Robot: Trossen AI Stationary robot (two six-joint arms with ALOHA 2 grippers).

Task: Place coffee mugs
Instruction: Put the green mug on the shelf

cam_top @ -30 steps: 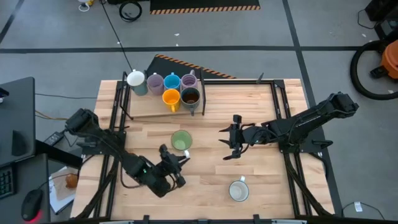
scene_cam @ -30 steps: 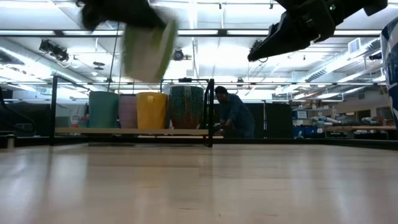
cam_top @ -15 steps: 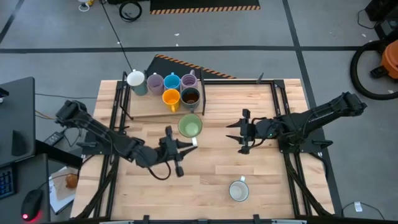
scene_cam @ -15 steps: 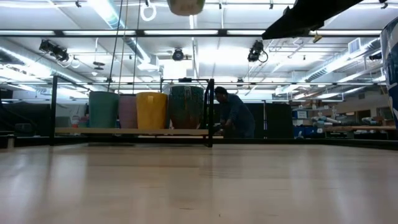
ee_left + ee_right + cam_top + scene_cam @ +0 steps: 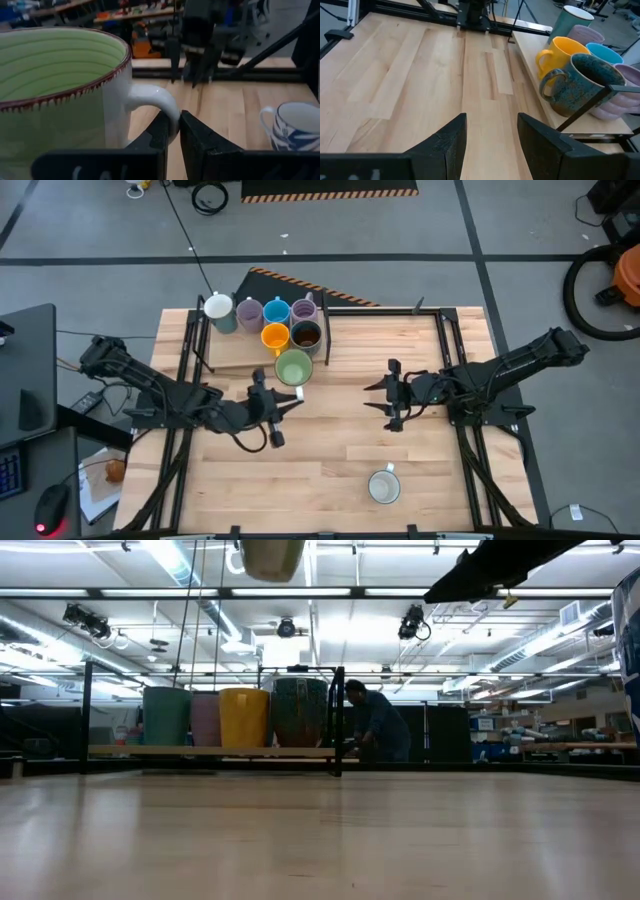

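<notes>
My left gripper [image 5: 272,404] is shut on a green mug [image 5: 293,367] with a white handle, held high above the table just in front of the wooden tray [image 5: 228,352]; the low view shows only the mug's base [image 5: 270,554]. On the tray stand a teal [image 5: 218,307], a lilac [image 5: 249,313], a blue [image 5: 277,311], a second lilac [image 5: 305,309], an orange [image 5: 275,337] and a dark mug [image 5: 306,335]. A white mug [image 5: 383,485] rests on its base near the front edge. My right gripper [image 5: 386,396] hovers open at mid-table. My left gripper pinches the outer curve of the green mug's white handle [image 5: 171,116] between its two fingers [image 5: 159,131]. The fingers come nearly level from the table's near left side. The mug is lifted clear of the table and sits upright, its mouth up.
A black frame [image 5: 440,340] runs along the table's sides and back. The white mug with its blue pattern [image 5: 295,131] also shows in the left wrist view. Bare wood [image 5: 420,75] lies below my right gripper [image 5: 492,134]. A person [image 5: 377,725] stands beyond the table.
My left gripper has risen and gone toward the far edge and the tray, carrying the green mug; its wrist has rolled, and the mug has come from tilted to upright. My right gripper has drawn back a little toward the table's right edge, still open.
</notes>
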